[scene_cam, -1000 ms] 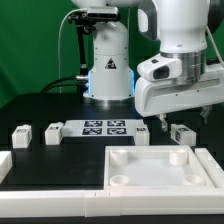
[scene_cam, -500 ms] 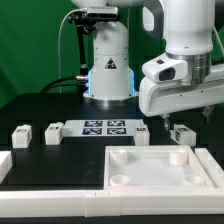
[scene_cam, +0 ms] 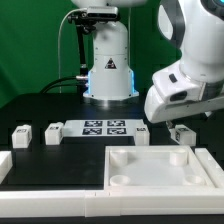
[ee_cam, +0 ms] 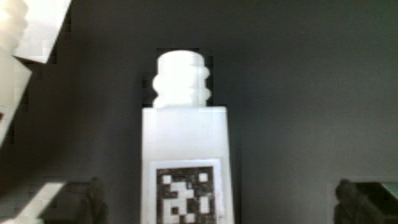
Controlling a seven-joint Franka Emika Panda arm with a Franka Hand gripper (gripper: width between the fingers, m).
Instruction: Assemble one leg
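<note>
Wide open and holding nothing, my claw (ee_cam: 222, 205) hung over the black table (scene_cam: 40, 110), its two dark fingers (ee_cam: 365, 200) set on either side of the leg (ee_cam: 187, 150). The leg, a chunky white block, lay in the gap between them. As far as the wrist view showed, it touched neither finger. Its black-and-white tag (ee_cam: 187, 190) sat at the end nearer my fingers, and its ribbed white tip (ee_cam: 187, 78) pointed away from them. Beyond that tip and off to one side showed a white shape (ee_cam: 22, 40) that I could not make out.

In the exterior view my arm (scene_cam: 190, 85) leaned at a tilt above the claw. The big white panel (scene_cam: 150, 165) lay just beside the claw, on the side nearer that camera. A spare leg (scene_cam: 143, 134) sat near the claw, toward the exterior view's left, and the marker board (scene_cam: 105, 127) lay just past it. Two more legs (scene_cam: 52, 133) stood well apart from the claw, farther toward the exterior view's left. My base (scene_cam: 108, 70) rose behind the marker board, against a green backdrop (scene_cam: 30, 40).
</note>
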